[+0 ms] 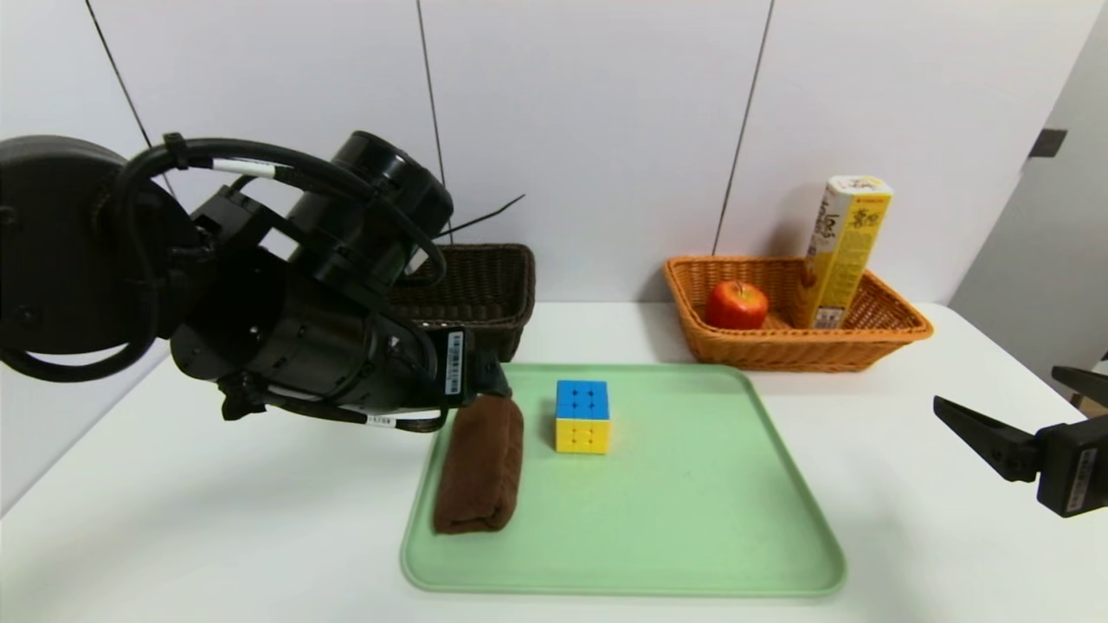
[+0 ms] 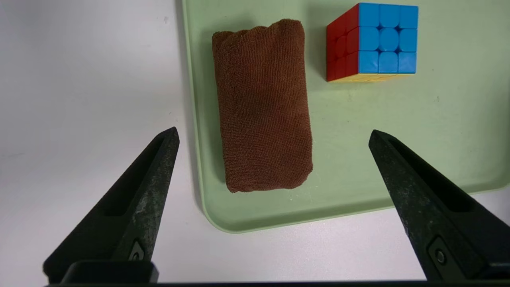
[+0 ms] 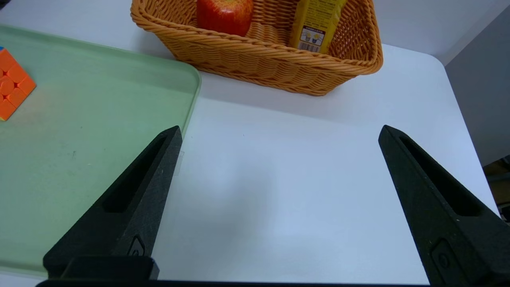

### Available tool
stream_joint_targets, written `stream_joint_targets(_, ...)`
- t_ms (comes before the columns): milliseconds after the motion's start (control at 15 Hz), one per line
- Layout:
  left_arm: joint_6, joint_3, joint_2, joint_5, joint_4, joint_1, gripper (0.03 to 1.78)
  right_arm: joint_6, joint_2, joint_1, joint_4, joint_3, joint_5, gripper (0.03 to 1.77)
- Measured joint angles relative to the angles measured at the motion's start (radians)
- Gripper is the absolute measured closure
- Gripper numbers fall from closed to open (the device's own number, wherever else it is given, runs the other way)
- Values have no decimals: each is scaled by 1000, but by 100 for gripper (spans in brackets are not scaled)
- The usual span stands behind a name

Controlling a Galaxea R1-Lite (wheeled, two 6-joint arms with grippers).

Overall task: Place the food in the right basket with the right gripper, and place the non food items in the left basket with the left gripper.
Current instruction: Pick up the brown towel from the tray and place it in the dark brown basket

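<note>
**Left pincer over the cloth, food already in the orange basket**

Seen from the head camera, the left pincer hangs at about 9 o'clock of the scene, over the far end of the dark brown cloth bundle. Its jaws stand wide apart and hold nothing; in the left wrist view the two black fingers straddle the near end of the cloth without touching it. Behind the left arm, at about 11 o'clock, sits the dark brown basket, largely hidden by the arm, so what is inside cannot be told.

The cloth bundle lies lengthwise along the left edge of the green tray, which rests on the white desk. Just beside the cloth, toward the tray's middle, stands the puzzle cube, blue face up and yellow face toward the robot, apart from the cloth.

At about 1 o'clock the orange basket holds the apple and the snack box, which leans upright against the far wall.

At 3 o'clock the right pincer hovers above bare desk, well apart from the tray, jaws spread wide and empty.
</note>
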State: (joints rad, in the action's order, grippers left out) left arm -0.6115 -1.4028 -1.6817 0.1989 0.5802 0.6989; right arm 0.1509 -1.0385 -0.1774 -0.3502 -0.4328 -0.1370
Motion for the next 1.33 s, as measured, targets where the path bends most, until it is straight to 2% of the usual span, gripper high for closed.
stream_joint_targets(467,-10,12,-110,6,-17,26,12,6,-13,0,-1,2,0,10)
stream_joint_targets(800,-26,36,-193,6,-115,28,12,4,-28,4,-3,-2,3,10)
stream_joint_targets(1133,-23,37,-236,11,-135,18,12,3,-38,4,-4,-6,6,10)
stream_joint_targets(1333,-21,39,-249,41,-136,11,12,1,-39,4,-3,-6,6,10)
